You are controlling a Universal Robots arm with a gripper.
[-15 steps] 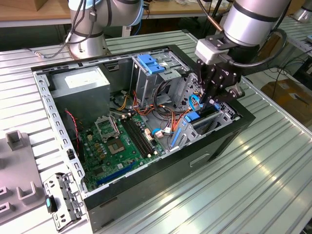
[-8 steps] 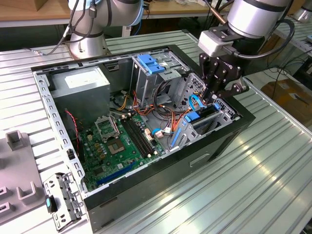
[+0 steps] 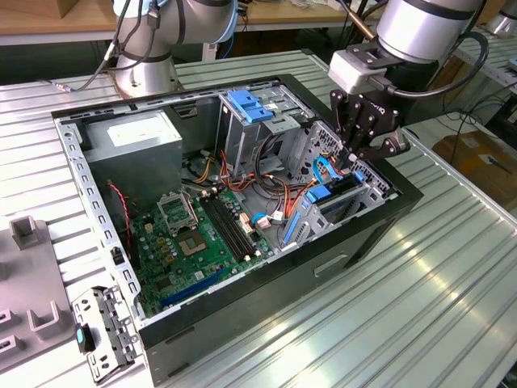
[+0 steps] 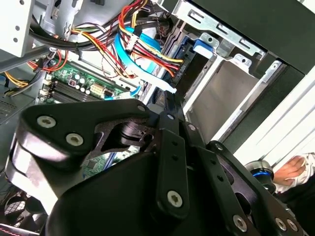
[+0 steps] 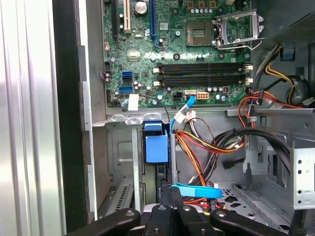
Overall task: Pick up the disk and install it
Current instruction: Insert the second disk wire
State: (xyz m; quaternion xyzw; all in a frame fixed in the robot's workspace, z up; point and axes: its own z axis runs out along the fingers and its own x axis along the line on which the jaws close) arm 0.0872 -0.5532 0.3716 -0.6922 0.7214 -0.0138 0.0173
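I am pressing my fingers (image 5: 170,196) together over the disk (image 3: 338,194) in the computer case's (image 3: 380,234) drive bay; the first wrist view is showing the motherboard (image 5: 182,54).

Arm (image 3: 420,24): one, silver and black, entering from the upper part of the exterior view's right, wrist angled downward. Gripper (image 3: 353,153): black, linkage type, pointing down and toward the exterior view's left. Fingers (image 5: 171,196): in the first wrist view, drawn together, tips meeting side by side.
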